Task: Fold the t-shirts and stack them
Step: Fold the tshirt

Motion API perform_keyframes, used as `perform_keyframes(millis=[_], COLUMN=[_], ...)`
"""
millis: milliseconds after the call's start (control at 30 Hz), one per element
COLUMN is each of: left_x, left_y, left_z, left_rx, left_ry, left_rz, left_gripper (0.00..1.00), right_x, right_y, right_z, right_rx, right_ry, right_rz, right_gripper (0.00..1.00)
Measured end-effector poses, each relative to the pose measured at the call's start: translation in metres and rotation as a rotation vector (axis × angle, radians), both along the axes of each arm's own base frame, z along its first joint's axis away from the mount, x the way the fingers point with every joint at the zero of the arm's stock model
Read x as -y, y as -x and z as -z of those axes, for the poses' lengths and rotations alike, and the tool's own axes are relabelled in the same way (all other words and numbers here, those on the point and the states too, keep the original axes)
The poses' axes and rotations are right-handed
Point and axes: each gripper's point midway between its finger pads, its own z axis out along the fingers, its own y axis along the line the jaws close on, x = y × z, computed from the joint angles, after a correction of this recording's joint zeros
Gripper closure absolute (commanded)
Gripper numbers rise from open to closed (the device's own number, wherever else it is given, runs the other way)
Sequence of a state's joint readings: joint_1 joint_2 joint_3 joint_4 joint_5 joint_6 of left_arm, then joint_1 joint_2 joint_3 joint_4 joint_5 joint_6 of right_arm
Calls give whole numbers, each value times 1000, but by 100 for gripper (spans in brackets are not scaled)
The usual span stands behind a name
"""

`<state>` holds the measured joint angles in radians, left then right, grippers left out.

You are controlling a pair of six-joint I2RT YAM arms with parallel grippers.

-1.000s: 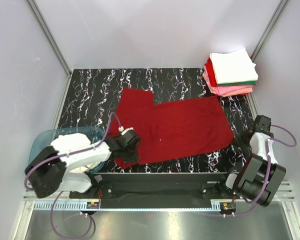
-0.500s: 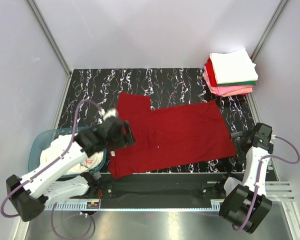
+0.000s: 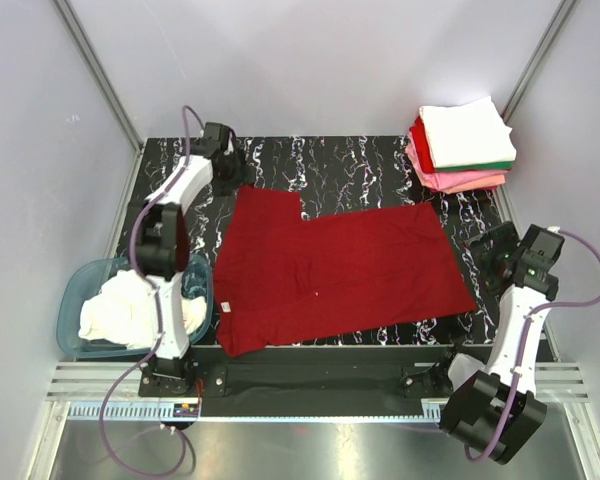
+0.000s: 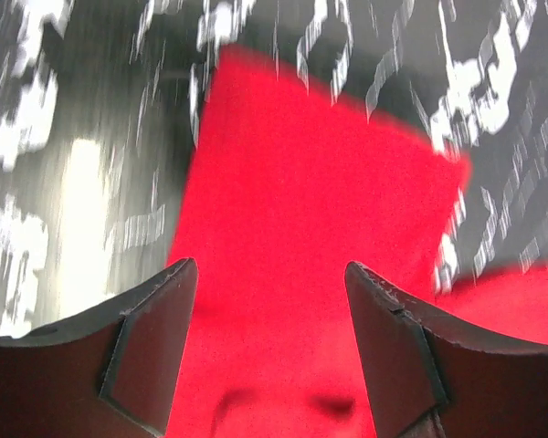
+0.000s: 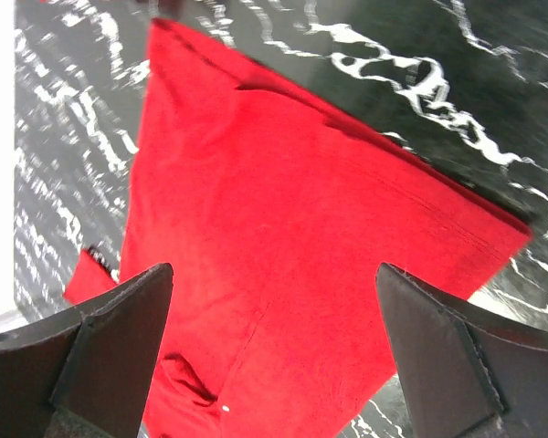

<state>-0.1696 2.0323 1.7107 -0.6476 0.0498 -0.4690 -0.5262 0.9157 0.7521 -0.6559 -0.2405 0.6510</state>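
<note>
A dark red t-shirt (image 3: 330, 265) lies spread flat on the black marbled table (image 3: 170, 180), one sleeve (image 3: 268, 200) pointing to the back left. My left gripper (image 3: 228, 172) hovers at that sleeve's far corner; in the left wrist view the left gripper (image 4: 269, 267) is open, with only the red cloth (image 4: 320, 182) below. My right gripper (image 3: 488, 255) stands just off the shirt's right edge. In the right wrist view the right gripper (image 5: 274, 269) is wide open above the shirt (image 5: 283, 237) and grips nothing. Several folded t-shirts (image 3: 462, 145) are stacked at the back right, a white one on top.
A teal tub (image 3: 75, 290) holding white shirts (image 3: 130, 305) sits off the table's front-left corner. Grey walls with metal posts close in the left, back and right sides. The folded stack fills the back-right corner.
Both grippers opened and let go of the red shirt, which now lies flat. My left arm swung from the front-left corner to the back-left sleeve; the right arm drew back to the right.
</note>
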Motion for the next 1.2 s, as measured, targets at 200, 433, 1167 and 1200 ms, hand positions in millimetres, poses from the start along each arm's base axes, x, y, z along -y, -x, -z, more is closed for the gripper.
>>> perform_keyframes(millis=[200, 433, 1167, 1200], left_x=[-14, -21, 10, 10], left_y=[-58, -76, -75, -75], left_z=[44, 61, 69, 69], left_rx=[-24, -35, -37, -35], left_ry=[30, 61, 145, 145], left_rz=[13, 11, 64, 64], left_gripper=[30, 35, 100, 100], right_x=[-18, -30, -30, -32], right_y=[-8, -11, -23, -28], right_z=[-13, -19, -10, -7], right_rx=[54, 76, 40, 22], right_ry=[-19, -24, -31, -29], right_rz=[-112, -175, -201, -212], right_gripper=[0, 0, 0, 0])
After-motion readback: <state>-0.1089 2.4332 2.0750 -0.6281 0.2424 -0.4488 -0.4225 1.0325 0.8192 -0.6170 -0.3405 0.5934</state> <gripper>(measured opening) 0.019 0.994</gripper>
